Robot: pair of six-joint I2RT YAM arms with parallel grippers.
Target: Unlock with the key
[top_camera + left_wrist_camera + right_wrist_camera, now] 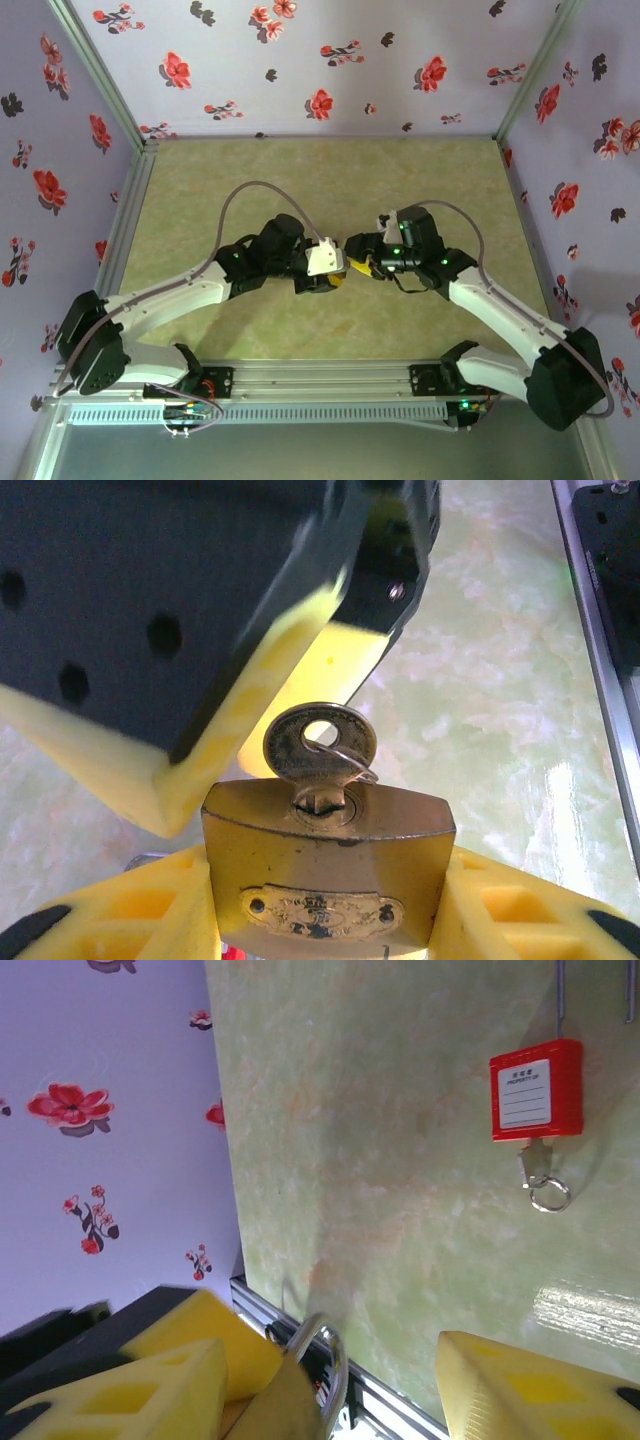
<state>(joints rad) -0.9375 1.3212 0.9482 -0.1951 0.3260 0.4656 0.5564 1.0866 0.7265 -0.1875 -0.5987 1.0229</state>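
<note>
- Near edge: rail (320, 380) with both arm bases bolted on, left arm at left, right arm at right.
- Mid-table, left of centre: left gripper (325, 900), jaws pressed against the two flanks of the brass padlock (330, 850), held up off the table (300, 190) with the keyway facing the right arm.
- In that keyway: the key (320, 742), blade fully seated, round bow and split ring standing proud.
- Right of centre: right gripper (335, 1360), jaws spread, pinching nothing, yellow pads just beside the bow. Beyond them, the shackle (325, 1355).
- Step in hand, by judgement: turning the key, with insertion complete. Cannot tell whether the shackle is released.
- Next move, by judgement: calls for closing the right jaws flat on the thin bow, then twisting about the blade's axis while the left clamp resists. Slipping off the bow looks the main risk.
- Well apart on the table: red padlock (537, 1090), lying flat, with a second key (533, 1163) in it.
- Far side: flowered wall (300, 70).
</note>
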